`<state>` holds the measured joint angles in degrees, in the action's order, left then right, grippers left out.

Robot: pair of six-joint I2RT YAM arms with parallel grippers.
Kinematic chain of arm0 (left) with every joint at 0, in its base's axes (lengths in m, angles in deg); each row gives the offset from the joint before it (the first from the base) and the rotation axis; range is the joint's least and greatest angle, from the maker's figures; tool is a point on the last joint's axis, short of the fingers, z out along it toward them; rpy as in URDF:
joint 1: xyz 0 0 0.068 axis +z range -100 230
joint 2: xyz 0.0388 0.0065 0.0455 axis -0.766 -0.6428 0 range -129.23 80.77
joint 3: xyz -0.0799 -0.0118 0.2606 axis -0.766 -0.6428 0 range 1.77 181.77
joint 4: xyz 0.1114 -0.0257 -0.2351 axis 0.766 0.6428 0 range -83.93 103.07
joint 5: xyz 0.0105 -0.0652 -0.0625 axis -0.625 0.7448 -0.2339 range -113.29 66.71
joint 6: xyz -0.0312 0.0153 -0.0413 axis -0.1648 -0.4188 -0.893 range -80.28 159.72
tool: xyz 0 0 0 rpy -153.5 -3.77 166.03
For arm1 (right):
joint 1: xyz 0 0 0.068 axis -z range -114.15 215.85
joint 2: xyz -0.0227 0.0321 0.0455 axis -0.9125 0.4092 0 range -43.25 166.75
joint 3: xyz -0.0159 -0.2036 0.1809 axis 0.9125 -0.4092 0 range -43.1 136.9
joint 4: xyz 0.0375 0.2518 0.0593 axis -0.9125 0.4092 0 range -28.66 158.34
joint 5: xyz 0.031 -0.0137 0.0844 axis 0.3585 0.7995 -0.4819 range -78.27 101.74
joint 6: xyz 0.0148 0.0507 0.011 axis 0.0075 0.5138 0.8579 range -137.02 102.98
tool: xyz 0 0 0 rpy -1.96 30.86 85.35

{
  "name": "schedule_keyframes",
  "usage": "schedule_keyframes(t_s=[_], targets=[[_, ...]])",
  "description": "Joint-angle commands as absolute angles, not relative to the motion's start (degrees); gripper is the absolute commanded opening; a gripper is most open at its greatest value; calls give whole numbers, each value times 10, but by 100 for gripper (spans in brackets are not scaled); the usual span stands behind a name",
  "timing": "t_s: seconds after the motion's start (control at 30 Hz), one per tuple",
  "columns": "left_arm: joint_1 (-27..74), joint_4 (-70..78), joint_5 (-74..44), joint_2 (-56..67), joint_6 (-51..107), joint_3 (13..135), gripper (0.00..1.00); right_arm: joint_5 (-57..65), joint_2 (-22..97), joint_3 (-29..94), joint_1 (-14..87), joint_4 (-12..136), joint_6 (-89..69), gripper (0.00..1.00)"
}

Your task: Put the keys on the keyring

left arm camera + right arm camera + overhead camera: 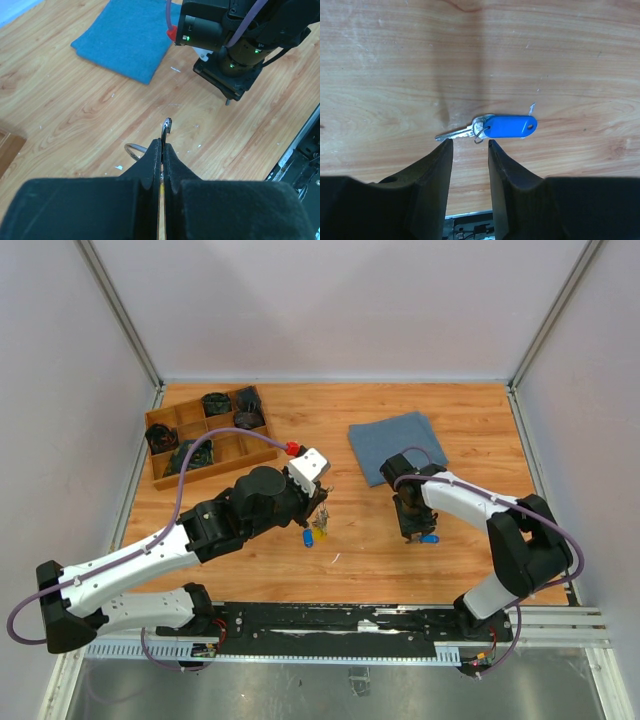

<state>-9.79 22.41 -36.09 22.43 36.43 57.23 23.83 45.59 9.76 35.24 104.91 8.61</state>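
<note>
A key with a bright blue plastic head (509, 126) lies flat on the wooden table, its metal blade pointing left; it also shows in the top view (429, 538). My right gripper (470, 145) is open just above it, fingers on either side of the blade's near side, not touching it. My left gripper (161, 147) is shut on the thin silver keyring (167, 124), whose wire end sticks up past the fingertips. In the top view, yellow- and blue-headed keys (316, 533) hang below the left gripper (319, 504). I cannot pick out a blue-grey key.
A folded blue cloth (398, 445) lies at the back right of the table, behind the right arm. A wooden compartment tray (205, 435) holding dark objects stands at the back left. The black rail runs along the table's near edge (350, 620).
</note>
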Motion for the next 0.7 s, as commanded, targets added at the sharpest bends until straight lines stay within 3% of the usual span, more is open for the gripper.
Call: schedule_keyframes(t_s=[0.0,0.67], targets=[[-95,202,-354,224,358,585,1,249,467,98,365,1047,93,35],[-95,206,-343,216,358,592,1,231,463,63,402,1017,83,18]])
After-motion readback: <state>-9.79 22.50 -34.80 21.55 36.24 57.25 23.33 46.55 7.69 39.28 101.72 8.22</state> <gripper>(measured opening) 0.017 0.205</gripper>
